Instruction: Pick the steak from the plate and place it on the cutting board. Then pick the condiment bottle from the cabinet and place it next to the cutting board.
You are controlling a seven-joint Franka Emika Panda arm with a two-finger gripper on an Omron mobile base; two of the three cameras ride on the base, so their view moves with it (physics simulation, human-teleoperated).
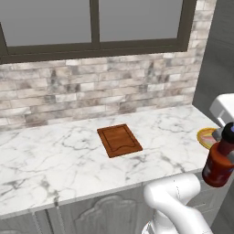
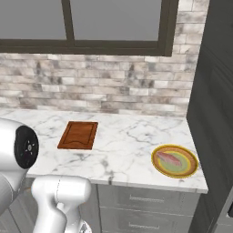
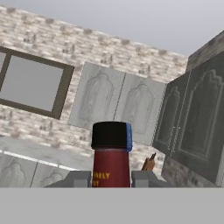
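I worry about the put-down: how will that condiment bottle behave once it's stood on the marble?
The condiment bottle looks tall and slim, so probably tippy. Its round body would likely roll if it fell. It appears rigid in the shut claw.

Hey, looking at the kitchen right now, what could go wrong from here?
The steak lies on the plate, not the cutting board, so that step looks skipped. The gripper holds the bottle low on its body, so it might tip when set down. It hangs well away from the plate.
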